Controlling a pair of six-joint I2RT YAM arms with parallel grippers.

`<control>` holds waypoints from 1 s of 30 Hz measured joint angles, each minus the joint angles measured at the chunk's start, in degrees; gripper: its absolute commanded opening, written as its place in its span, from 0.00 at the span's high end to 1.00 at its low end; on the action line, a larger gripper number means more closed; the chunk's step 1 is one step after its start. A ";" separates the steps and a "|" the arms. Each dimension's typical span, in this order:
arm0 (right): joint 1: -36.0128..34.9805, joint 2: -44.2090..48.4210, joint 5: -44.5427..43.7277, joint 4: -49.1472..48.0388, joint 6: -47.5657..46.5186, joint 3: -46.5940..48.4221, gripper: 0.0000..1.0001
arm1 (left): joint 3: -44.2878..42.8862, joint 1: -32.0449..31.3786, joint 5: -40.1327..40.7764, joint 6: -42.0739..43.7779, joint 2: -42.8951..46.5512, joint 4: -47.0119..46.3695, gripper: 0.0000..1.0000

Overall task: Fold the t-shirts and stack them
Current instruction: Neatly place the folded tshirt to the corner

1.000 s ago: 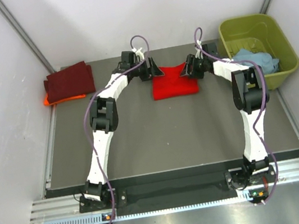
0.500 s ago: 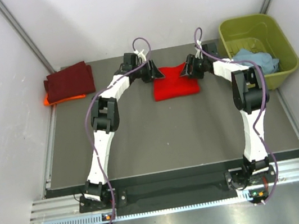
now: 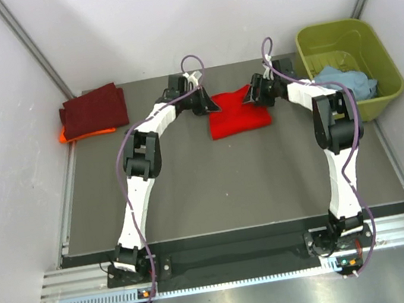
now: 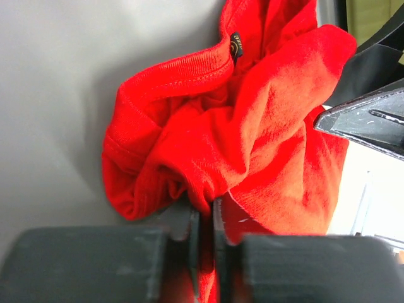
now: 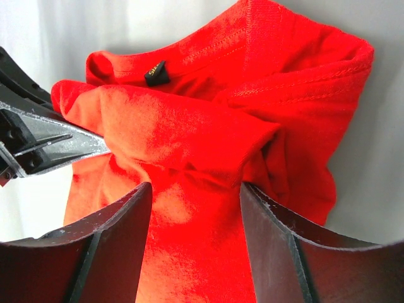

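Observation:
The bright red t-shirt (image 3: pixel 241 120) lies bunched at the far middle of the table. My left gripper (image 3: pixel 212 104) is at its left edge; in the left wrist view the gripper (image 4: pixel 206 211) is shut on a fold of the red t-shirt (image 4: pixel 252 126). My right gripper (image 3: pixel 250 97) is at the shirt's right edge, and in the right wrist view the gripper (image 5: pixel 196 196) stands open, its fingers on either side of a hump of the red t-shirt (image 5: pixel 208 120). A folded maroon t-shirt (image 3: pixel 94 109) rests on an orange t-shirt (image 3: pixel 69 135) at the far left. A light blue t-shirt (image 3: pixel 349 82) lies in the tub.
The olive-green tub (image 3: pixel 328 27) stands at the far right on the table. White walls close in the left, back and right sides. Purple cables loop over both wrists. The two grippers face each other closely across the red cloth.
My left gripper has closed on the red shirt's left edge. The shirt has bunched and shifted slightly right. The right gripper has stayed as it was.

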State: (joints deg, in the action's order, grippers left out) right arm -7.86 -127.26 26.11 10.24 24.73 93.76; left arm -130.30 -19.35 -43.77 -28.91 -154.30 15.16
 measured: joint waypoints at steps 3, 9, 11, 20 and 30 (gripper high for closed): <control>-0.04 0.00 -0.02 -0.02 0.00 0.00 0.41 | 0.20 0.02 -0.31 0.00 0.02 -0.13 1.00; -0.02 0.02 0.00 -0.02 -0.24 -0.07 0.41 | 0.37 0.63 0.02 2.51 1.22 3.10 1.00; 0.09 0.50 0.02 -0.46 -0.33 -0.90 0.41 | 0.83 1.03 0.96 4.96 2.47 6.40 1.00; 1.57 4.81 -2.05 1.03 -3.04 -4.37 0.34 | 3.45 7.13 5.62 15.02 11.54 21.00 1.00; 2.36 10.80 -3.67 1.73 -5.38 -8.35 0.34 | 3.45 15.85 12.48 23.56 18.67 30.10 1.00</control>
State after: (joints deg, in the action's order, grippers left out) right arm -5.50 -116.46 22.44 11.97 19.35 85.41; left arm -126.85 -3.51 -31.29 -5.34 -135.63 45.25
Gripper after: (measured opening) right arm 0.657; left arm 0.059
